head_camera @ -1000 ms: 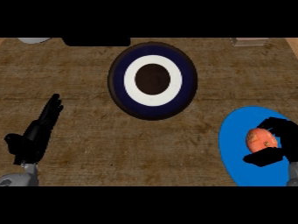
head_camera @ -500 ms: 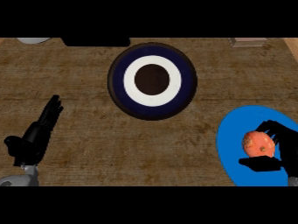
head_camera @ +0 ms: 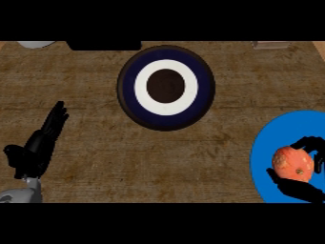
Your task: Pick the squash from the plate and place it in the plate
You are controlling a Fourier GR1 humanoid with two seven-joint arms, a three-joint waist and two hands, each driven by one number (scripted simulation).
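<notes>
The right hand [head_camera: 307, 171], which a second ago only flanked the squash [head_camera: 293, 163] on the blue plate [head_camera: 263, 157], now curls round it, so lifting toward the ringed plate [head_camera: 166, 87] looks next.

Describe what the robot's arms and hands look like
Both hands are plain black with slim fingers and a thumb, the left hand and the right hand. A rounded grey forearm shows only behind the left hand. No cables, markings or sleeves are visible.
</notes>
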